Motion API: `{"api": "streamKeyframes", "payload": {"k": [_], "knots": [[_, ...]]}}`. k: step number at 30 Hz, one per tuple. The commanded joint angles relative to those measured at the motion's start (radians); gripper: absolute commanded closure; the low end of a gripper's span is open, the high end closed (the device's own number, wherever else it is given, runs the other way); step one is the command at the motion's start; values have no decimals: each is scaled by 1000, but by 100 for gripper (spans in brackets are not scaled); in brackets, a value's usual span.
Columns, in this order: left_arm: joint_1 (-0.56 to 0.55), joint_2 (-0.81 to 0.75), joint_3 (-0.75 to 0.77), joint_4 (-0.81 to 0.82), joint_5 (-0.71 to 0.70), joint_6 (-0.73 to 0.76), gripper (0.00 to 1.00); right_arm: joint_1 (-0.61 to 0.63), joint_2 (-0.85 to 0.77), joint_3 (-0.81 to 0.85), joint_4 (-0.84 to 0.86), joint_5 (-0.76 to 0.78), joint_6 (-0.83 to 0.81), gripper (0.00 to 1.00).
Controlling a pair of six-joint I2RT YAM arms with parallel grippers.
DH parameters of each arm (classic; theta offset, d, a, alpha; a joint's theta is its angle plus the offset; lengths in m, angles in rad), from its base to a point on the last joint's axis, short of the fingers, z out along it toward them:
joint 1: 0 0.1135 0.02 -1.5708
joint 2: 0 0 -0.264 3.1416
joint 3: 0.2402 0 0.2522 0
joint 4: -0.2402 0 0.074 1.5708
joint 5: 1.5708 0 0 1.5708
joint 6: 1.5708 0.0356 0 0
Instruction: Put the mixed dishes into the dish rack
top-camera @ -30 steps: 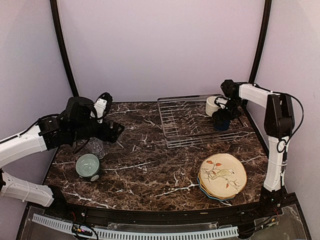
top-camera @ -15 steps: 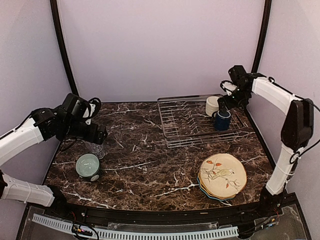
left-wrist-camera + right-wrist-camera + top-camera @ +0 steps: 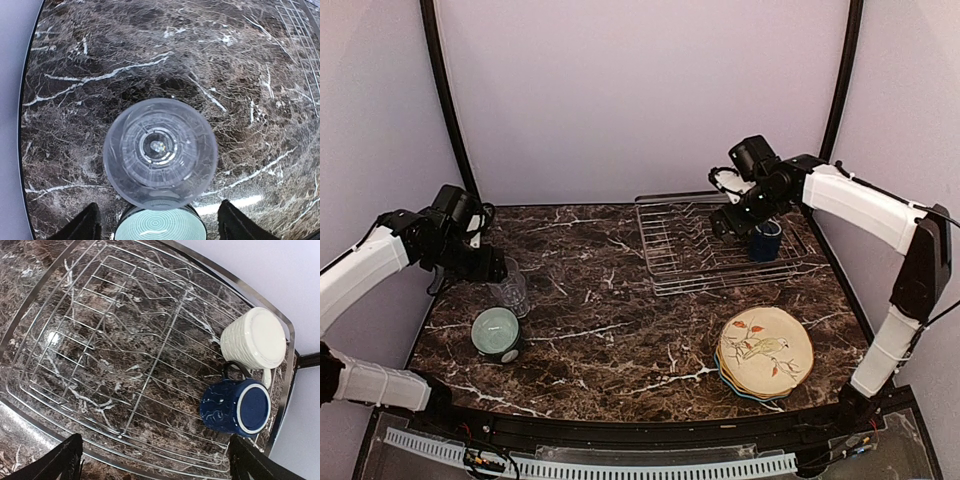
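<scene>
The silver wire dish rack (image 3: 692,250) stands at the back right and fills the right wrist view (image 3: 125,355). A navy mug (image 3: 765,240) and a cream mug (image 3: 254,337) stand upside down in its right end; the navy mug also shows in the right wrist view (image 3: 235,407). My right gripper (image 3: 730,215) hangs open and empty above the rack, left of the mugs (image 3: 155,462). A clear glass tumbler (image 3: 510,293) stands upright at the left, with a mint-green bowl (image 3: 496,332) just in front. My left gripper (image 3: 490,268) is open above the tumbler (image 3: 160,152) and the bowl (image 3: 161,226), its fingers apart on either side (image 3: 160,230).
A stack of scalloped plates (image 3: 765,352), the cream bird plate on top, lies at the front right. The dark marble table (image 3: 620,340) ends in a curved front edge. Black frame posts (image 3: 445,100) rise at the back corners.
My right gripper has left the navy mug standing in the rack and moved left and up over the rack. My left gripper has drawn back to the left, above the tumbler.
</scene>
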Motion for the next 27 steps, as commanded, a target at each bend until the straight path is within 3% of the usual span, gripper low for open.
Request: {"api": "streamKeyframes", "payload": {"k": [1,10,23,27], "knots": [[89,62,33,-16,57,44,25,68,-12,-32,58,35,1,2],[177,197,75,21,101,88,48,132,8,-64,105,18,-13,2],[186,251,103,39,96,122,83,160,46,-72,100,17,-11,3],[188,259,112,42,87,132,90,166,53,-62,88,21,-9,3]]}}
